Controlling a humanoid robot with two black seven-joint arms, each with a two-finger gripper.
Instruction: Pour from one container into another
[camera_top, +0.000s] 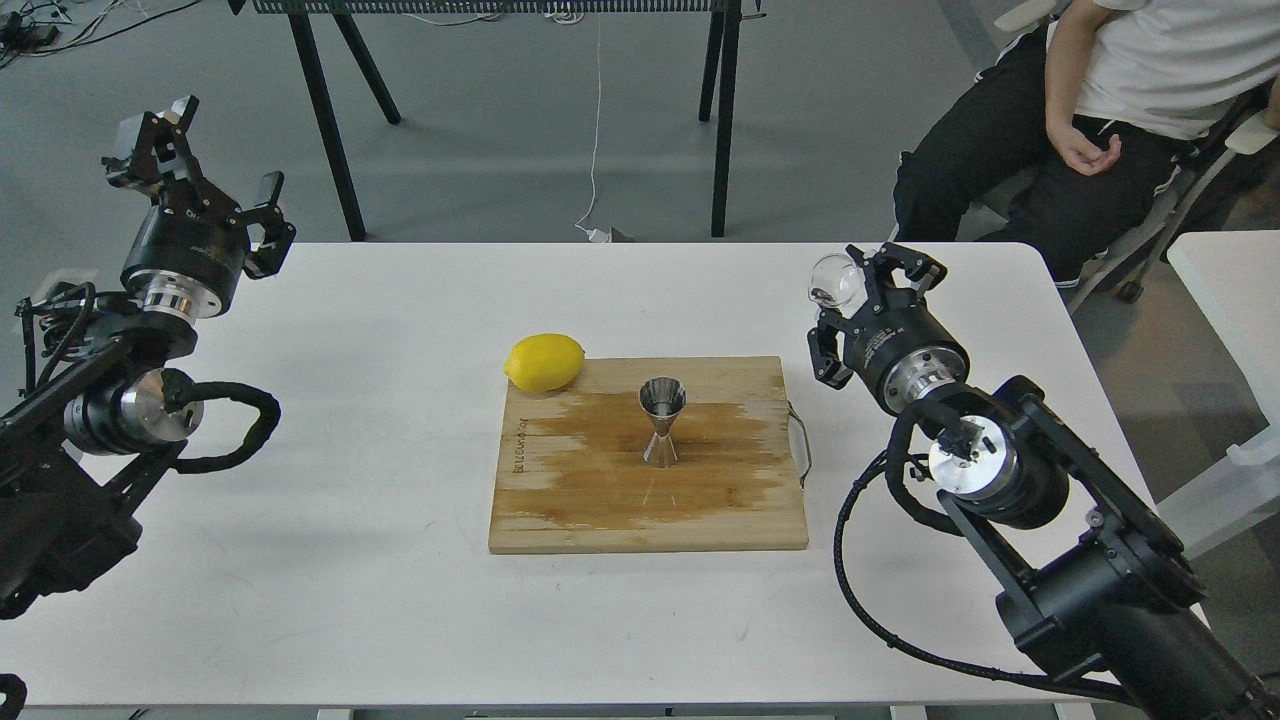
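The steel hourglass jigger (662, 421) stands upright in the middle of the wooden board (560, 510), with nothing above it. My right gripper (872, 270) is off to the right of the board, raised over the table's far right part. It is shut on the small clear glass cup (833, 281), which sticks out to its left, well away from the jigger. My left gripper (205, 160) is raised over the table's far left corner, open and empty.
A yellow lemon (545, 362) rests at the board's far left corner. The board's surface shows wet dark patches. A seated person (1090, 110) is beyond the far right corner. A second white table (1230, 290) stands to the right, and black frame legs (325, 110) behind.
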